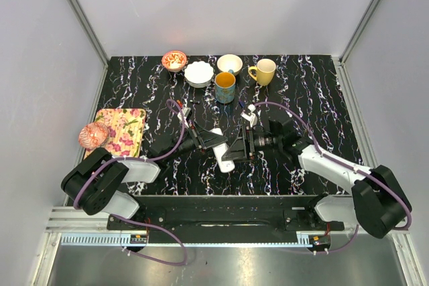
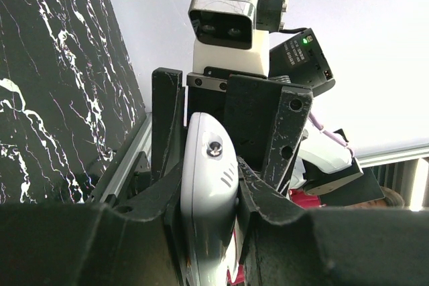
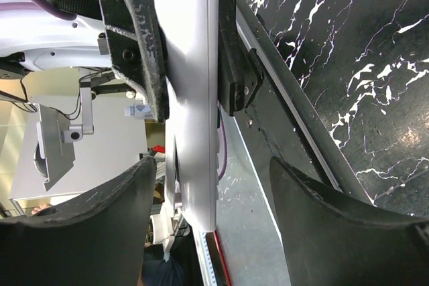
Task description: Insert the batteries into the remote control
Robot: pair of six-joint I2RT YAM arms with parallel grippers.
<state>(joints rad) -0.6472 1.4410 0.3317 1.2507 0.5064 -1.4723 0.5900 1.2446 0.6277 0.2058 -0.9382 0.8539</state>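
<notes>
The remote control (image 1: 223, 154) is a slim white bar held well above the dark table, near its front middle. My left gripper (image 1: 216, 141) is shut on it from the left. In the left wrist view its fingers (image 2: 258, 192) press both sides of the remote control (image 2: 209, 159), whose screw end points away. My right gripper (image 1: 236, 145) faces it from the right and stands open. In the right wrist view the remote control (image 3: 191, 98) reaches down between the right gripper (image 3: 211, 195) fingers with gaps on both sides. The batteries are out of view.
At the back stand a patterned bowl (image 1: 174, 60), a white bowl (image 1: 199, 73), another bowl (image 1: 229, 63), a blue-and-orange mug (image 1: 225, 87) and a yellow mug (image 1: 264, 71). A floral board (image 1: 124, 130) with a pink object (image 1: 92, 136) lies at the left. Grey walls enclose the table.
</notes>
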